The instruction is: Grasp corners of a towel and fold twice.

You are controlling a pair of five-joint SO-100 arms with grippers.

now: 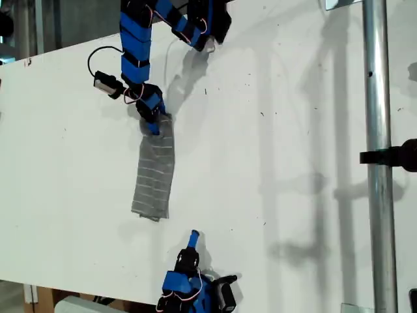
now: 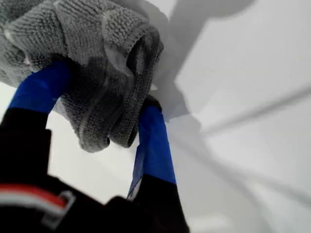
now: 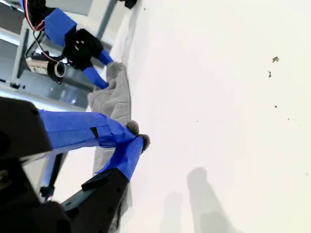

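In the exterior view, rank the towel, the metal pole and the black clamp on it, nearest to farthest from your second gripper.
From my second gripper, low in the exterior view:
1. The towel, just above it, toward the view's left.
2. The metal pole, far toward the view's right.
3. The black clamp, higher on that pole.

Towel (image 1: 155,173) on table (image 1: 273,163), between both hands

The towel (image 2: 97,63) runs past the first wrist view's edge, its corners bunched unseen.
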